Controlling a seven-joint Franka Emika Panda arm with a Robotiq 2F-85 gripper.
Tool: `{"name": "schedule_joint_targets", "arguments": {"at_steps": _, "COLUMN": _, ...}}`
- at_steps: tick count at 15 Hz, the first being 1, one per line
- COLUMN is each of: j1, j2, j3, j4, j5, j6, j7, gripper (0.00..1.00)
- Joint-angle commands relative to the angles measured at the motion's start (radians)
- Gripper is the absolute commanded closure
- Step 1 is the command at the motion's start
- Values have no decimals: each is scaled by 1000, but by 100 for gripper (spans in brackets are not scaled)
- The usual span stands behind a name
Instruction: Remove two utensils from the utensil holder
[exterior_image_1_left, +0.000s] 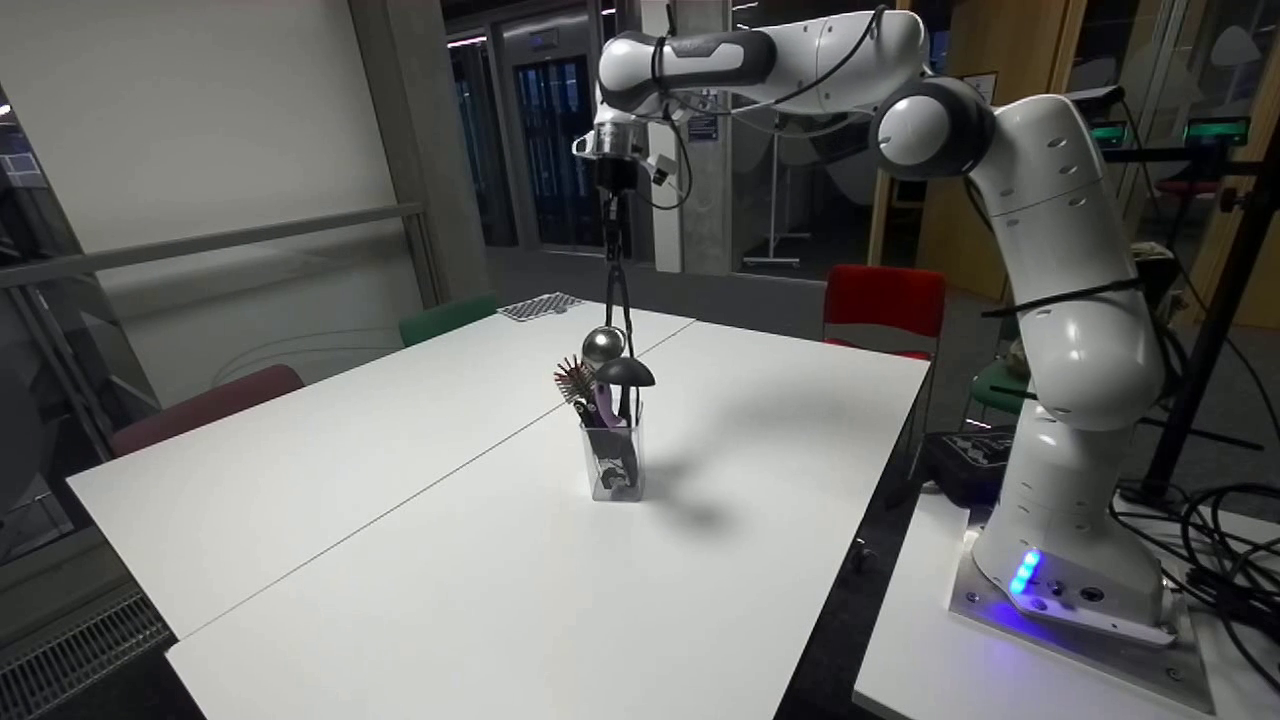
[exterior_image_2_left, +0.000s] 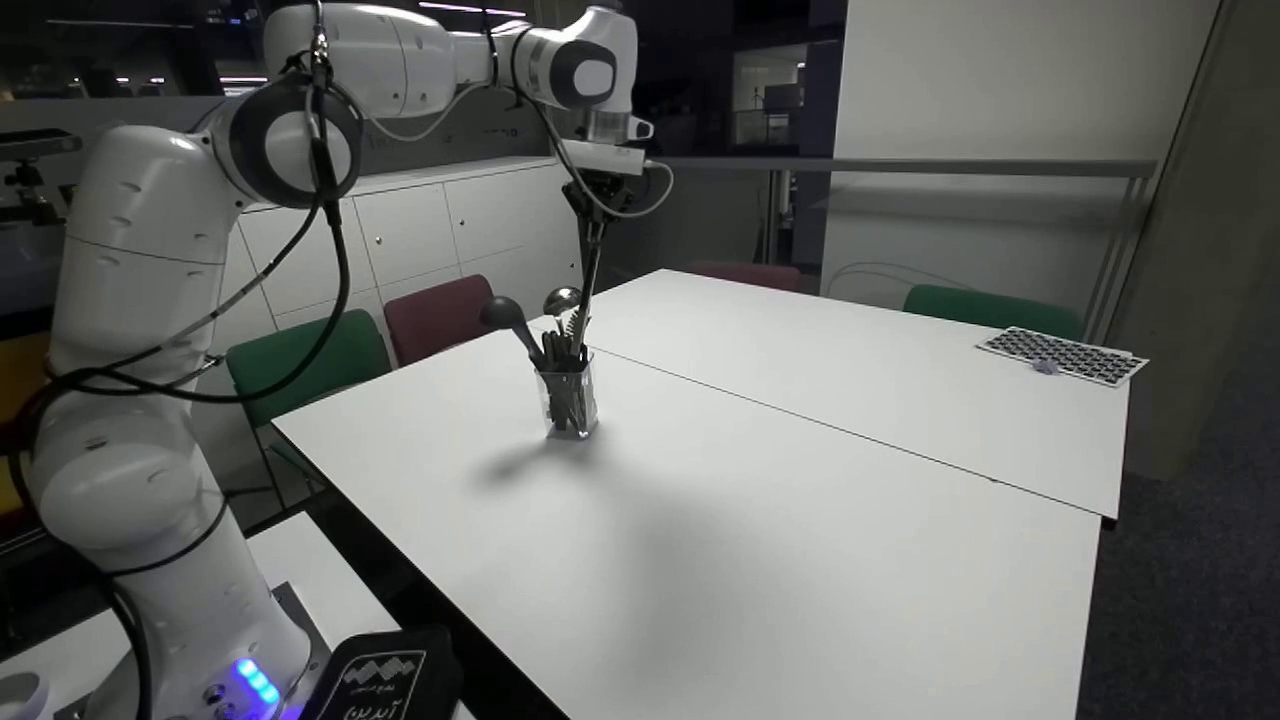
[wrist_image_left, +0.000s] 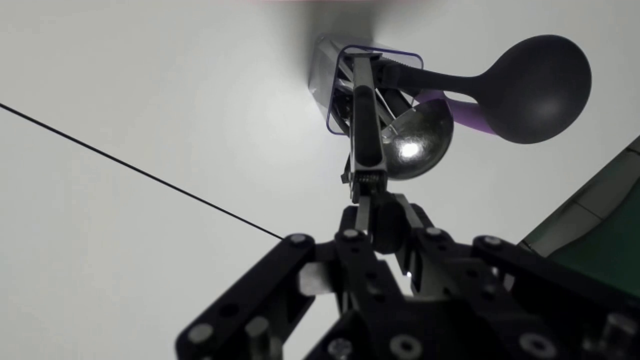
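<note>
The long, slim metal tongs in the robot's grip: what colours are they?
The tongs look silvery with a broad black stripe, clearest in the wrist view.

Exterior views: lighting low, background dark; table pale. In an exterior view, ceiling strip, lit, at 11 o'clock; blue lamps, glowing, at 4 o'clock; shadow, soft-edged, from cup toward 3 o'clock. In an exterior view, shadow toward 8 o'clock, broader, fainter shadow toward 5. Wrist view: steel ladle, white glare spot, toward 2 o'clock; grey shadow at cup's 12 o'clock; gripper, slightly out of focus, toward 5.
</note>
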Motion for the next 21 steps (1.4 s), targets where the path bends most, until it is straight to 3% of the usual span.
{"name": "schedule_joint_targets", "arguments": {"at_steps": 1, "j1": 18, "j2": -52, "j3": -10, "j4": 16, "j5": -53, "j6": -42, "j7": 28, "gripper": 97}}
{"name": "schedule_joint_targets", "arguments": {"at_steps": 15, "j1": -1, "j2": -174, "j3": -45, "j4": -44, "j5": -91, "j6": -10, "j7": 104, "gripper": 97}}
{"name": "schedule_joint_targets", "arguments": {"at_steps": 21, "j1": -58, "j2": -152, "j3": -66, "j4": -135, "j5": 95, "j6": 72, "j7": 136, "gripper": 97}}
